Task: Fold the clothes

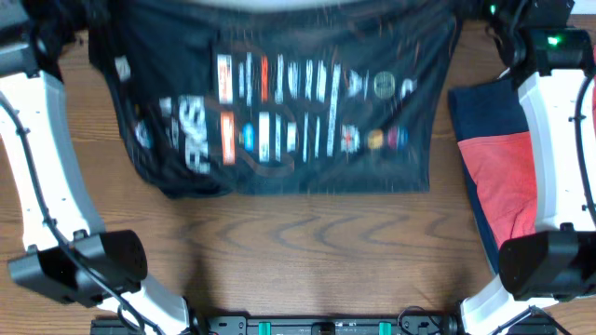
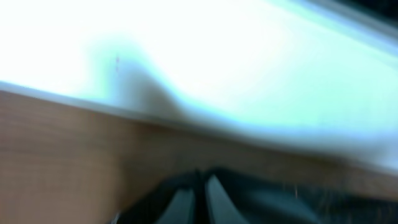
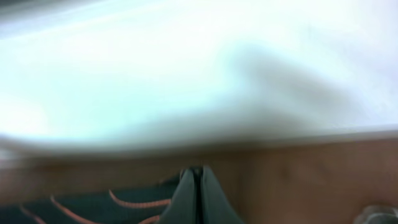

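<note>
- Overhead: the black jersey (image 1: 307, 102) is held up in the air between the two grippers, over the far middle of the wooden table (image 1: 307, 242), with its rows of small coloured logos facing up and its far edge running out of the top of the picture
- Overhead: the jersey is looking smeared by blur, and its lower hem is hanging roughly straight above the wood
- Overhead: the red-and-navy garments (image 1: 498, 158) are lying in a heap at the right side of the table, just beside the jersey and partly under the right arm (image 1: 559, 140)
- Overhead: the left arm (image 1: 37, 158) is reaching along the left edge to the jersey's far left corner, and the right arm is doing the same on the right; the fingers themselves are too hard to make out here
- Left wrist: the left gripper (image 2: 199, 196) is showing its two fingers pressed together with no gap; dark cloth of the jersey (image 2: 280, 202) is bunching right against them, pinched between them
- Left wrist: brown wood is showing behind the fingers, and a bright white band (image 2: 249, 62) is filling the top
- Right wrist: the right gripper (image 3: 198, 193) is likewise showing its jaws fully together; dark cloth with thin orange wavy lines (image 3: 81, 208) is hanging to the left and touching the fingers, caught between them
</note>
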Controlling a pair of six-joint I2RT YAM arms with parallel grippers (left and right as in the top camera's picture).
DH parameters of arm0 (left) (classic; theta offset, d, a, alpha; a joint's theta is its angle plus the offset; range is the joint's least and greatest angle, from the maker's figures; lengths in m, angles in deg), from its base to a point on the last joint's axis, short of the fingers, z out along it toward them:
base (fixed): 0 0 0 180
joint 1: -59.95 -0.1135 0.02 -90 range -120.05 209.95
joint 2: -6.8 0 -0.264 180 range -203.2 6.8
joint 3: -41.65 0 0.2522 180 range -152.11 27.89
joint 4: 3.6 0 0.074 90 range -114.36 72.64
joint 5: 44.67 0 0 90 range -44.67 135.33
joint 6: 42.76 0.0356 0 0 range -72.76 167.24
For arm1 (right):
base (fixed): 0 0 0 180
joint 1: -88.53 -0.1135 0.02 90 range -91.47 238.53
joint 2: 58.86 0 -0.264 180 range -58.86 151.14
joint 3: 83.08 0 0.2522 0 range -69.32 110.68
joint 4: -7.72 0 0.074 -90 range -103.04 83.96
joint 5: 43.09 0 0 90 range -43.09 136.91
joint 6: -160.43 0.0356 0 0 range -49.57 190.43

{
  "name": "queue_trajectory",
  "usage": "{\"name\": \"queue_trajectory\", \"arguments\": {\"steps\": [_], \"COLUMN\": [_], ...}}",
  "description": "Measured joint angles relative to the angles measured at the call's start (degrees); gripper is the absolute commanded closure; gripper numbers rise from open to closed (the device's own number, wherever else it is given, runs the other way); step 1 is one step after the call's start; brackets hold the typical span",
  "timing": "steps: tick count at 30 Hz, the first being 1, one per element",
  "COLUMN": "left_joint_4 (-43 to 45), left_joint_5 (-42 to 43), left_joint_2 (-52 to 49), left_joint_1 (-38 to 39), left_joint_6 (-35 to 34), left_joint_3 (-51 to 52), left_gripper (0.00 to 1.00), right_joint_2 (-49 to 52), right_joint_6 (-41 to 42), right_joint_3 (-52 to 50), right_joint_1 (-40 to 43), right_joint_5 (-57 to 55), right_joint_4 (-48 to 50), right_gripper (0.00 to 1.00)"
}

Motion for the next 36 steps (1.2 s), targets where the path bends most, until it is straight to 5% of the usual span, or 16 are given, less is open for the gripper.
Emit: {"name": "queue_trajectory", "arguments": {"steps": [7, 13, 18, 27, 33, 36], "left_joint_4": [25.9, 26.2, 13.0, -34.2, -41.5, -38.9], "left_joint_5": [0.0, 3.0, 10.6, 16.0, 14.4, 14.1], "left_joint_2": [-0.7, 0.0, 2.4, 2.3, 2.3, 2.3], "left_joint_1": [-0.7, -2.0, -4.2, -5.0, -0.2, 3.8], "left_joint_6": [-12.0, -17.2, -17.4, -4.3, 3.0, 5.1], "left_joint_3": [-1.7, -8.5, -9.6, -8.3, -1.5, 4.3], "left_gripper": [0.94, 0.94, 0.94, 0.94, 0.93, 0.48], "right_joint_2": [0.1, -0.3, -1.0, 0.0, 1.8, 2.0], "right_joint_6": [6.8, 7.5, 5.4, 1.5, 0.3, 0.1], "right_joint_3": [4.2, 11.8, 13.3, 13.2, 13.2, 13.2], "right_joint_1": [0.5, 2.7, 3.6, 2.7, -0.9, -1.1], "right_joint_5": [-1.6, -3.0, -5.8, -6.9, -8.7, -10.7], "right_joint_4": [11.4, 3.5, -10.6, -42.3, -51.8, -53.0], "right_gripper": [0.99, 0.99, 0.99, 0.99, 0.99, 0.99]}}
